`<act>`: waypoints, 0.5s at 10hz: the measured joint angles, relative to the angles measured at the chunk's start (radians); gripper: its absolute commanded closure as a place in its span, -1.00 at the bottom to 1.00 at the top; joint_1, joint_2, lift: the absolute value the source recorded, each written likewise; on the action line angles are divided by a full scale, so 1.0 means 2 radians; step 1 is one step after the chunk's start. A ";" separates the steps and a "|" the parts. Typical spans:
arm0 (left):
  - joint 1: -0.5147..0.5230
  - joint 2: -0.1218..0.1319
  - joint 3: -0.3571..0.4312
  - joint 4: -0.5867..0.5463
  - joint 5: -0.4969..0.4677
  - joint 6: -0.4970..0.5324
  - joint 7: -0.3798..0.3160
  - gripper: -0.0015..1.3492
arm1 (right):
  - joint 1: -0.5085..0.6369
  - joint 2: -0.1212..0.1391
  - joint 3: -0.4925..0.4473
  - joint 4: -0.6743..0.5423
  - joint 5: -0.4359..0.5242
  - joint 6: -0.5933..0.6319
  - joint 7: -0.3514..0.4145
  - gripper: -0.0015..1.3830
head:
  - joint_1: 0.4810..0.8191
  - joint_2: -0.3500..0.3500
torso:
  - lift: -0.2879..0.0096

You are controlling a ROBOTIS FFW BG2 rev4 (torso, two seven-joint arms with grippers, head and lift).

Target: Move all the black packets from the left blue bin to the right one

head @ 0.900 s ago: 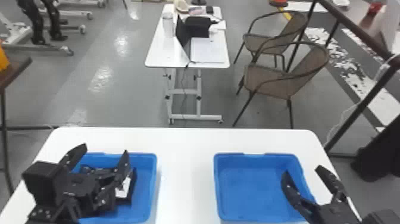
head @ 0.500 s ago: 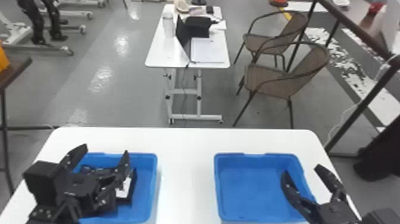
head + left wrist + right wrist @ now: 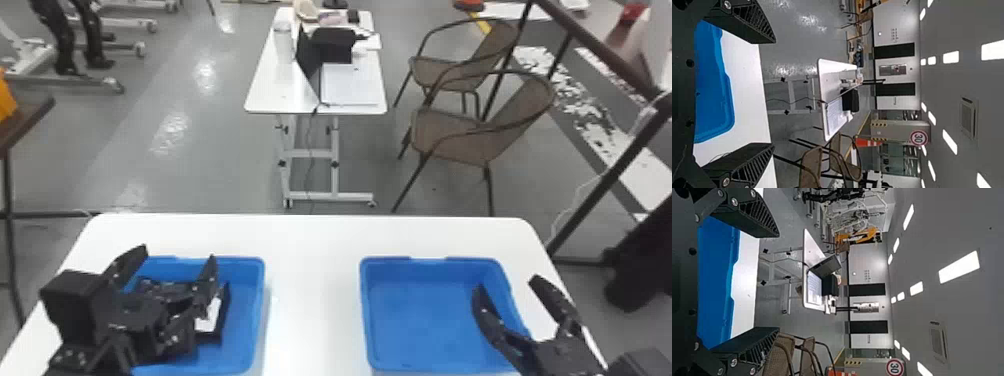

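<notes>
Fingers parted, with nothing clamped between them, the left gripper (image 3: 177,251) is held over the left blue bin (image 3: 245,322) at the lower left of the head view. A black packet (image 3: 209,317) with a pale label is seen in that bin, partly hidden by the gripper; whether more are covered cannot be told. At the lower right, the right gripper (image 3: 505,282) is held by the outer side of the right blue bin (image 3: 430,320), its fingers likewise apart, and the bare floor of that bin is seen in the middle

The step in hand is judged to be the first pick, with no packet yet delivered. For the next move, the left gripper would need to be lowered and tilted down so that the packet is straddled before the fingers are closed; the bin wall could be knocked if the approach is made too wide

Both bins are set on a white table (image 3: 315,295) across the bottom of the frame, with a strip of its top left between them. At upper centre a smaller table (image 3: 265,90) is placed, loaded with papers (image 3: 350,87), and to its right two brown chairs (image 3: 450,132) are stood on the grey floor (image 3: 200,175)
</notes>
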State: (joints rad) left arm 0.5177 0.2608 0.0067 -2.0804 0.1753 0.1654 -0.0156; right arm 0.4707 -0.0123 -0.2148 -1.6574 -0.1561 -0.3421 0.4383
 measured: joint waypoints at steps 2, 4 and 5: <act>0.003 -0.002 0.023 0.000 0.018 0.050 -0.001 -0.86 | -0.001 0.000 0.000 0.002 -0.004 0.000 0.002 -0.74 | 0.27 -0.04 | 0.94; -0.009 -0.006 0.062 -0.001 0.053 0.146 -0.022 -0.86 | -0.002 0.000 0.000 0.003 -0.005 0.000 0.004 -0.74 | 0.27 0.08 | 0.94; -0.019 -0.007 0.074 0.000 0.053 0.182 -0.024 -0.87 | -0.002 0.000 0.000 0.004 -0.005 0.000 0.004 -0.74 | 0.27 0.14 | 0.94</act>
State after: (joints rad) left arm 0.4801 0.2461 0.1548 -2.0805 0.2821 0.5294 -0.0633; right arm 0.4666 -0.0123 -0.2147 -1.6491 -0.1670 -0.3421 0.4468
